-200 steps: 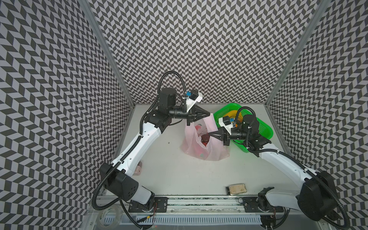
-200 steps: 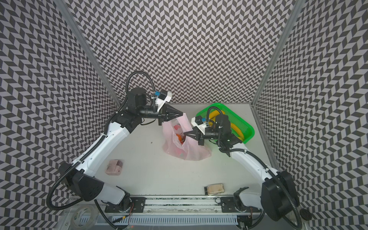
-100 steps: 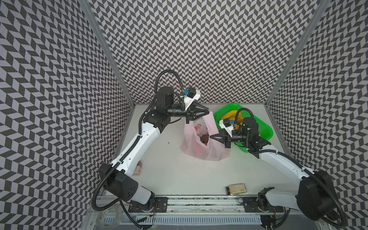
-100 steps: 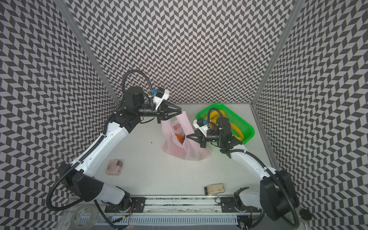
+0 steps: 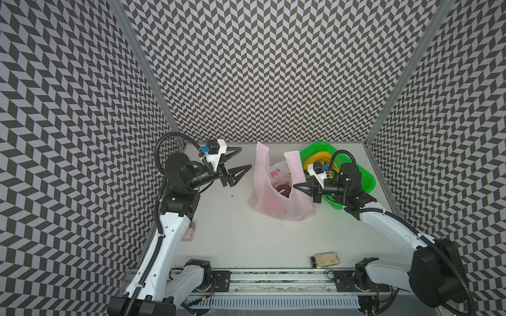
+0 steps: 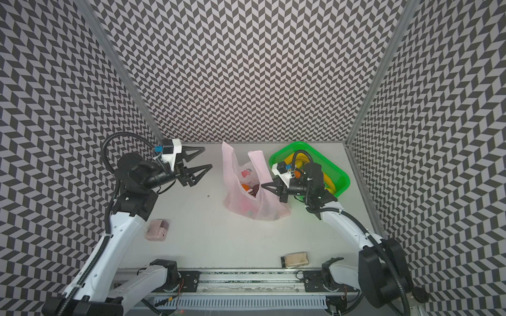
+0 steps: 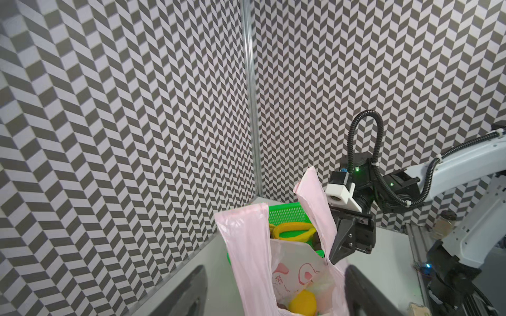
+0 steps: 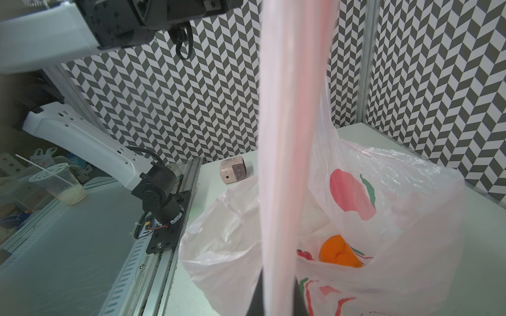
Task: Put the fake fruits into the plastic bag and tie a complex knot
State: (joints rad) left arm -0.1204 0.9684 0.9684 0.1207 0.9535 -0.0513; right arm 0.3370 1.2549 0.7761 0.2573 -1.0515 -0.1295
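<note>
The pink plastic bag stands mid-table, mouth open, its two handles upright and apart; no knot is in view. Fake fruits lie inside: an orange, a lemon, a dark brown one. Yellow bananas rest in the green basket. My left gripper is open and empty, left of the bag. My right gripper is shut on the bag's right handle.
The green mesh basket sits in the back right corner behind my right wrist. A pink block lies by the left arm, and a tan packet lies near the front rail. Patterned walls close in three sides.
My left gripper has opened, let go of the bag's right handle and drawn back to the left. The right gripper stays shut on its handle and has shifted slightly right.
</note>
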